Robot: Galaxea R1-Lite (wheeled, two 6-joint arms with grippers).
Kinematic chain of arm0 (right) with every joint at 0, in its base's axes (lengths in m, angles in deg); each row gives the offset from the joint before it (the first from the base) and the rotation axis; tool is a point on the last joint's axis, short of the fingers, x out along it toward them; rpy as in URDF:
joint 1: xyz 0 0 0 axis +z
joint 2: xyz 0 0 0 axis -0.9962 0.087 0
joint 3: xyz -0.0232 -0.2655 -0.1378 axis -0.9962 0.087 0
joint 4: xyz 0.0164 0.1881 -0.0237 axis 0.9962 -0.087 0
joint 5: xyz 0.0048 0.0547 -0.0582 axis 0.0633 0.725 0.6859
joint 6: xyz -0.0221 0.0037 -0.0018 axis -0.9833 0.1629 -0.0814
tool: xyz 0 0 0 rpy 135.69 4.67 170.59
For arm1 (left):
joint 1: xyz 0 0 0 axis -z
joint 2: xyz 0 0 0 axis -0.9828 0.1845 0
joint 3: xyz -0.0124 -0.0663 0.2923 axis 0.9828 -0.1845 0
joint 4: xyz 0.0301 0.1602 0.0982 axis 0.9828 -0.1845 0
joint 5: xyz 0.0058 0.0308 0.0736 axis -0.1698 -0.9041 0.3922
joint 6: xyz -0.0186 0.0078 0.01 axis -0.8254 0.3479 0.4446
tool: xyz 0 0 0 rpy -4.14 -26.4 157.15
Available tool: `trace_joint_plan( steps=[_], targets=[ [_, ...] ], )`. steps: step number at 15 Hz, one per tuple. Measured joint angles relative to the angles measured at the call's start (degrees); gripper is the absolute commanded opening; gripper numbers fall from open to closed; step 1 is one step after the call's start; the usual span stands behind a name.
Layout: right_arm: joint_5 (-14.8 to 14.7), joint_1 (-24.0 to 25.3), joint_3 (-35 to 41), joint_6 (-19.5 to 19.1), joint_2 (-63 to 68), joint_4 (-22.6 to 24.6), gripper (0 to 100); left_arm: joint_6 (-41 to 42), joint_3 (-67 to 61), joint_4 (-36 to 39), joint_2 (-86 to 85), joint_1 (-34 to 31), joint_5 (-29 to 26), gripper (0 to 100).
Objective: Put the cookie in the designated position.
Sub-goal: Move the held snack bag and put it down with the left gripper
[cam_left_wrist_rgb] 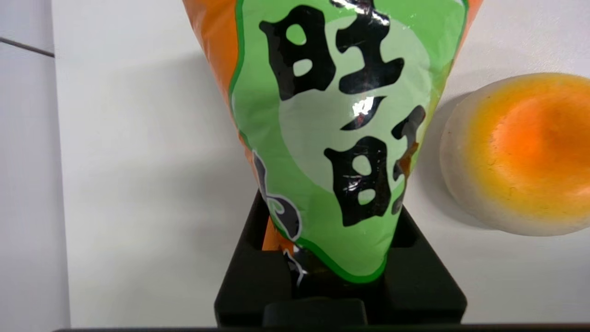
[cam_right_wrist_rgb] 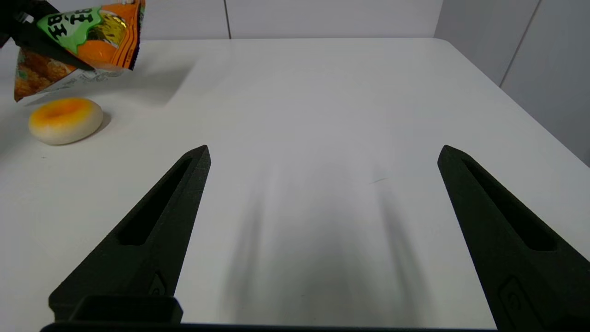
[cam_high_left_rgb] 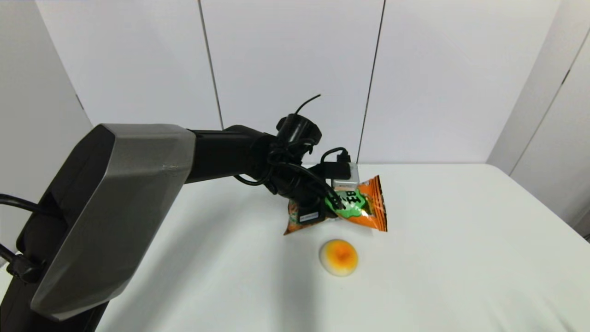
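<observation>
The left hand (cam_high_left_rgb: 329,210) pinches the glossy orange cookie packet with green label (cam_high_left_rgb: 364,205), lifted above the white worktop (cam_high_left_rgb: 461,258), just beyond the round yellow-orange dome (cam_high_left_rgb: 339,257). The right hand (cam_right_wrist_rgb: 322,157) hovers spread, well right.

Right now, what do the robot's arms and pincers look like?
The left arm has a big angular grey shell over black links, with looped black cables and a small silver camera block near its wrist. The left pincer is matte black. The right pincer has two long, pointed black fingers, each with a slot-shaped recess.
</observation>
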Motion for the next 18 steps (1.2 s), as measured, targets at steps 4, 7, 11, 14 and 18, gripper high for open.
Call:
trace_joint_plan(
  steps=[4, 7, 11, 14, 18],
  targets=[
    [0.0, 0.0, 0.0, 0.0, 0.0, 0.0, 100, 0.1, 0.0, -0.9, 0.3, 0.2, 0.0, 0],
    [0.0, 0.0, 0.0, 0.0, 0.0, 0.0, 100, 0.1, 0.0, -2.0, 0.3, 0.2, 0.0, 0],
    [0.0, 0.0, 0.0, 0.0, 0.0, 0.0, 100, 0.4, 0.0, -2.2, 0.4, 0.2, 0.1, 100],
    [0.0, 0.0, 0.0, 0.0, 0.0, 0.0, 100, 0.5, 0.0, -2.4, 0.4, 0.2, 0.1, 100],
    [0.0, 0.0, 0.0, 0.0, 0.0, 0.0, 100, 0.5, 0.0, -2.5, 0.1, 0.1, 0.1, 100]
  ],
)
